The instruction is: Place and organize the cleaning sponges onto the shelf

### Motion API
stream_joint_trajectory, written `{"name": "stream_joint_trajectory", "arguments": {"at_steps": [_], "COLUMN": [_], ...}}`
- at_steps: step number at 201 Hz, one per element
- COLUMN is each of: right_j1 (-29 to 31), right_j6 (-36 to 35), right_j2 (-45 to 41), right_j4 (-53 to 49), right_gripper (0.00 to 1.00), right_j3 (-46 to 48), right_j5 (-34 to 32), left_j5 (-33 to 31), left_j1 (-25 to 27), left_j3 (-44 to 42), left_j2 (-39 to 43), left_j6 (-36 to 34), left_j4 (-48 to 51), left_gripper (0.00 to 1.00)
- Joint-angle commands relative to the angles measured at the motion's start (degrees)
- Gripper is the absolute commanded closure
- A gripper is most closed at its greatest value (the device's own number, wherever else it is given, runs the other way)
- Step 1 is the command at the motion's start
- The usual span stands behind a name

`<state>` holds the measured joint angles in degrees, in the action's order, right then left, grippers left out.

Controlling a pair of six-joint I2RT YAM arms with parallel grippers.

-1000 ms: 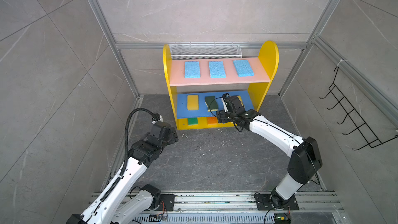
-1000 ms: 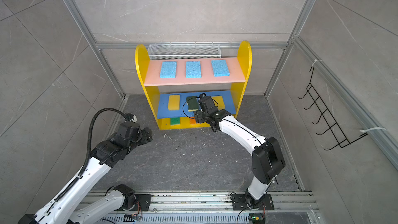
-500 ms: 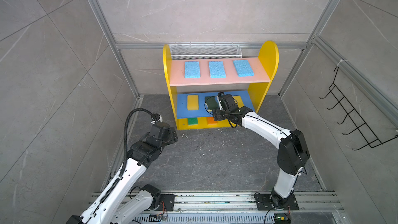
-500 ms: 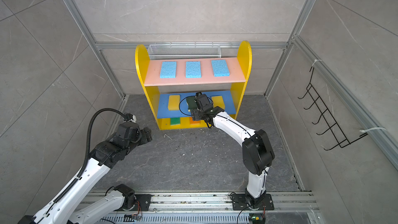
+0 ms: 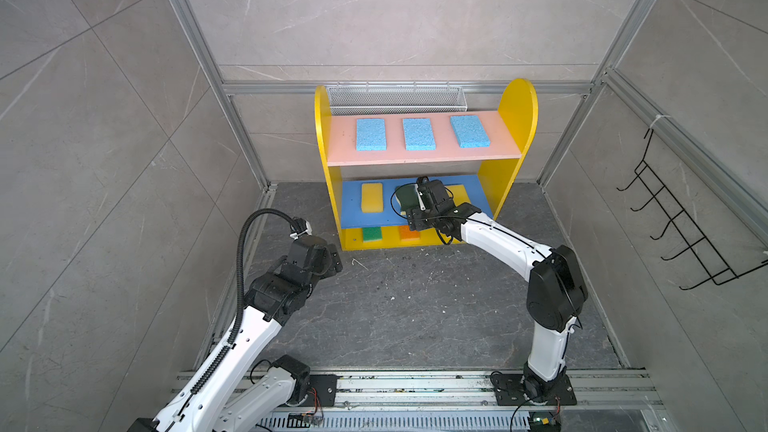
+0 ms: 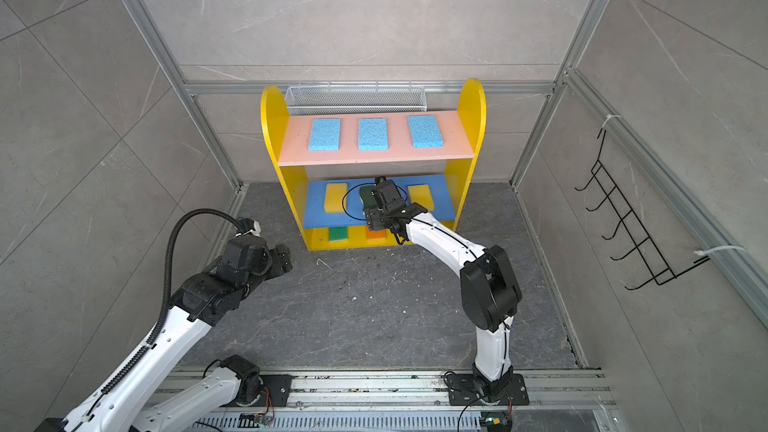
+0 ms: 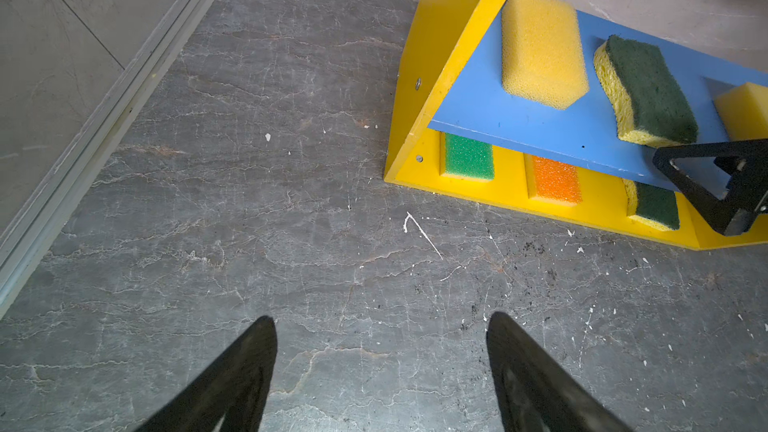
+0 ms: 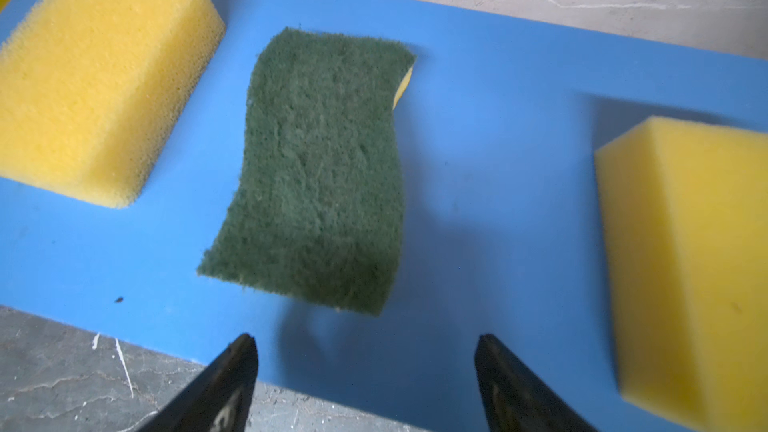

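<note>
left arm (image 5: 253, 332): white links, black joints, black ribbed hose (image 5: 240, 259) arching behind the jaws | right arm (image 5: 503, 241): white links, bulky black elbow (image 5: 555, 297), thin black cable (image 5: 392, 202) looped beside the jaws | fingers (image 7: 237, 376): black, tapering to points

Illumination is bright, even and diffuse from overhead in both top views, giving only soft shadows beneath the boards of the shelf (image 5: 517, 118) and no hard glare on the grey floor (image 5: 415, 305). Wide-angle distortion makes the aluminium frame posts (image 5: 196, 47) lean outward toward the picture edges. The right wrist view is slightly soft, blurring the dark-green sponge (image 8: 320, 168), and the right end effector (image 8: 365, 335) casts a faint shadow on the blue board (image 8: 498, 76); in the left wrist view the floor is sharp, while the left end effector (image 7: 380, 317) is out of focus at close range.
</note>
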<state>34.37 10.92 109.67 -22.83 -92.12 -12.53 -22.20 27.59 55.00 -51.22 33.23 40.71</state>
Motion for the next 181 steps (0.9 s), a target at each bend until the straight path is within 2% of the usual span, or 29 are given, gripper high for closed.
{"name": "stream_joint_trajectory", "arguments": {"at_steps": [1,181], "right_j1": [0.35,0.35], "right_j6": [1.12,3.41], "right_j2": [2.06,5.71], "right_j4": [-0.18,-1.35], "right_gripper": [0.15,0.15], "right_j3": [-2.35,-5.48], "right_j5": [-0.89,-1.97], "left_j5": [-0.92,-1.9], "left_j1": [-0.35,-0.35], "left_j3": [0.03,-0.42], "left_j2": [1.04,2.59], "left_j6": [-0.31,-0.2], "left_j4": [-0.98,-0.37], "left_gripper": [0.18,0.18]}}
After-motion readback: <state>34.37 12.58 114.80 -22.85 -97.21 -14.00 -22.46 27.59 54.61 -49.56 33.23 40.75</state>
